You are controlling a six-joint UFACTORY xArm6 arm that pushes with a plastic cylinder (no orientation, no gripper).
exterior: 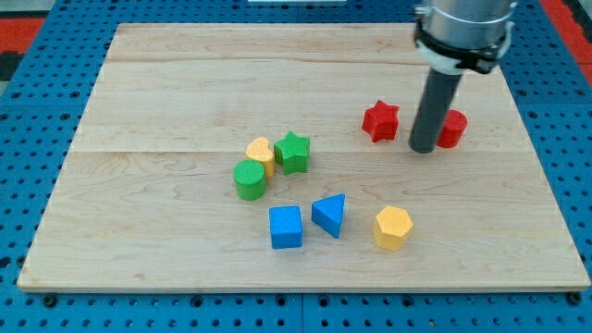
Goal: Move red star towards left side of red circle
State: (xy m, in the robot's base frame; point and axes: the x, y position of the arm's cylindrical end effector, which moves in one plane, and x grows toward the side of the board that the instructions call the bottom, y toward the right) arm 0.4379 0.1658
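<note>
Red star [380, 121] — just left of my tip [425, 148].

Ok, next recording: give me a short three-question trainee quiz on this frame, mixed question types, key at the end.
1. True or false: my tip stands between the red star and the red circle.
2. Which block touches the green star? A) yellow heart B) blue cube C) yellow hexagon
3. Fill in: the blue triangle lies to the view's ___ of the blue cube.

Key: 1 true; 2 A; 3 right.
</note>
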